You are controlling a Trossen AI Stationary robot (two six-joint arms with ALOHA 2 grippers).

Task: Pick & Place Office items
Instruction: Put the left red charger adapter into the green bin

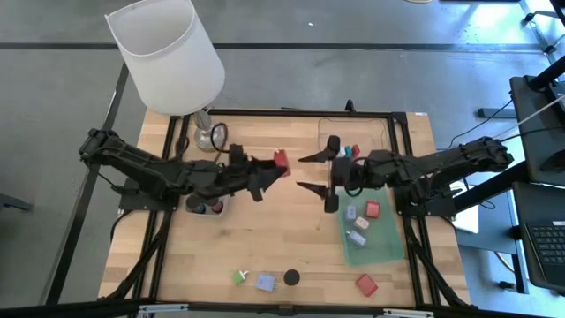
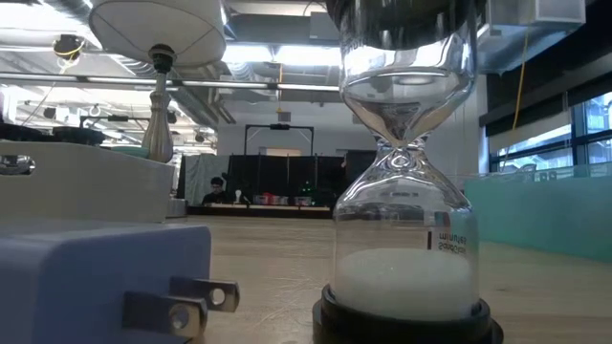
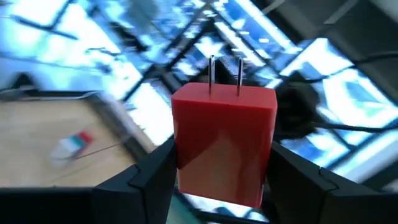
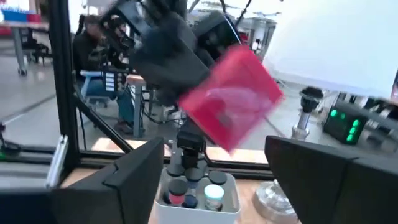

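Observation:
My left gripper (image 1: pixel 274 165) is above the middle of the table, shut on a red plug block (image 1: pixel 282 160) with two metal prongs (image 3: pixel 225 73). My right gripper (image 1: pixel 310 172) is open and faces it from the right, a short gap away. In the right wrist view its fingers (image 4: pixel 130 177) stand wide apart below the red block (image 4: pixel 233 99). More pieces lie on the green tray (image 1: pixel 381 252) and in the clear tray (image 1: pixel 207 208). A green bit (image 1: pixel 240 277), a lilac block (image 1: pixel 265 282), an hourglass and a red block (image 1: pixel 366 284) rest near the table's near edge. My left gripper pinches the red block by two opposite side faces (image 3: pixel 180 155), one finger (image 3: pixel 146 180) on each side. The fingers come level from the table's left. The block is lifted clear of the table, and its prongs point across the gripper's line.
A white-shaded lamp (image 1: pixel 168 53) stands at the far left, its base (image 1: pixel 207 134) near the left arm. In the low view an hourglass (image 2: pixel 402 191) and a lilac-blue plug block (image 2: pixel 96 277) stand close to the camera. A person (image 2: pixel 218 189) sits far behind the table.

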